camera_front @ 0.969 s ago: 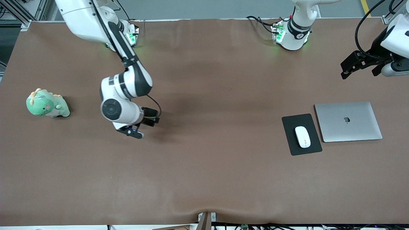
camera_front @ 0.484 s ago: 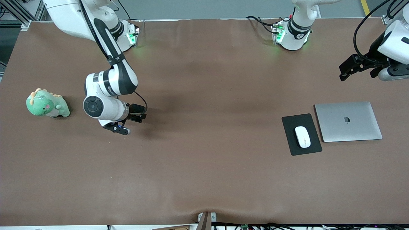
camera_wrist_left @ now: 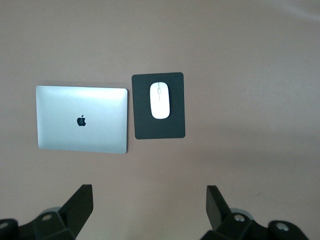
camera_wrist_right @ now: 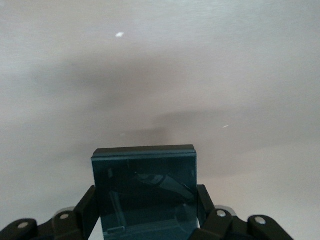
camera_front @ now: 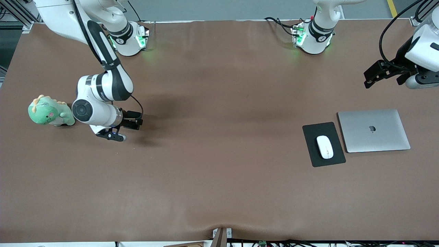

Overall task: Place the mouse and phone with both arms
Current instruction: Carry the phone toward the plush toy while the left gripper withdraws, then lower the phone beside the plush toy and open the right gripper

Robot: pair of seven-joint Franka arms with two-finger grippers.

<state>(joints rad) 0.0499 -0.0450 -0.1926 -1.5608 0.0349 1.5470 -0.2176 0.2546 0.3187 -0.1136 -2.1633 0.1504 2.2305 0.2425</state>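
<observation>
Brown table, right end effector clamping phone, left end effector spread wide

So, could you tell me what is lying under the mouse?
The mouse rests on the black mouse pad, beside the laptop; whatever is beneath the pad is covered.

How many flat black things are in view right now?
2: the mouse pad under the mouse, beside the laptop; the phone gripped in the right pincer near the plush dinosaur.

Apple logo on the silver laptop lid
</observation>
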